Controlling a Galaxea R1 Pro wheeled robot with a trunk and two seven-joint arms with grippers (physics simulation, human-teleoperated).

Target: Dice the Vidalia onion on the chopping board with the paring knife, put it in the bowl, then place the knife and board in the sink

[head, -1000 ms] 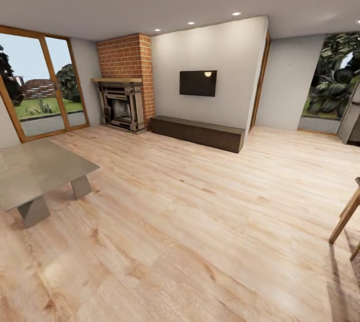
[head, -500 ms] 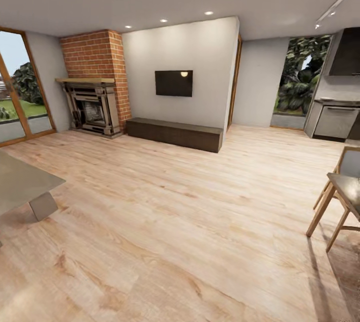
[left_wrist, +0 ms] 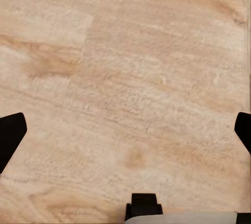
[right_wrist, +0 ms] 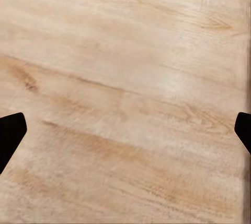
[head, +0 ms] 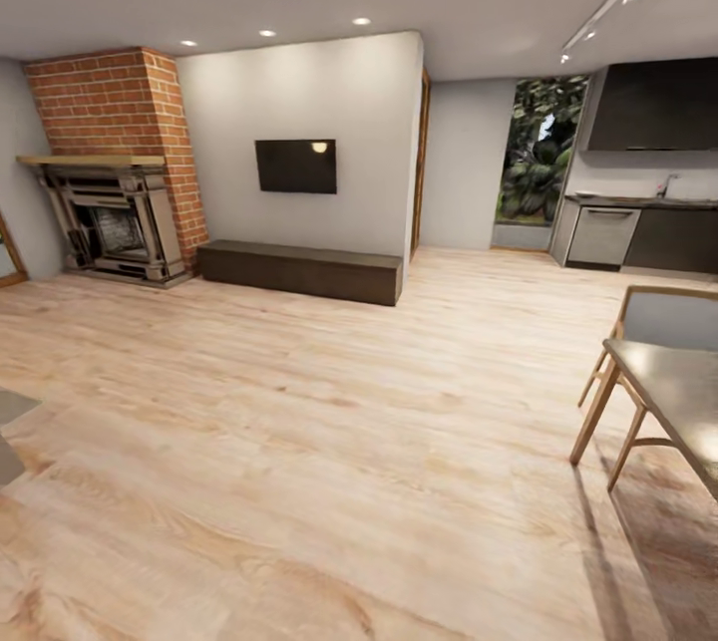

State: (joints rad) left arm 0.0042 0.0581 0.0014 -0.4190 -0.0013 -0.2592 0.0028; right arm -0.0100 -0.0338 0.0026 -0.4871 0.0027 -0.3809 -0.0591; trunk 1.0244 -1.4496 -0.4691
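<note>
The kitchen's dark cabinets and grey countertop (head: 638,203) stand far off at the right of the head view, with a small tap shape (head: 662,186) on top. The sink basin is too distant to make out. The Vidalia onion, chopping board, paring knife and bowl are out of view. In the left wrist view my left gripper (left_wrist: 125,135) is open over bare wood floor, its dark fingertips (left_wrist: 10,135) at the picture's two sides. My right gripper (right_wrist: 125,132) is open too, above floor planks, with nothing between its fingers.
A brick fireplace (head: 110,172), a wall TV (head: 295,165) and a long low dark bench (head: 299,270) line the far wall. A grey dining table (head: 678,397) with a wooden chair (head: 623,342) stands at the right. A grey table corner (head: 10,407) shows at the left edge. Wood floor lies between.
The whole head view has swung to the right: the glass doors and grey low table slid off the left, and the kitchen and dining table came in at the right.
</note>
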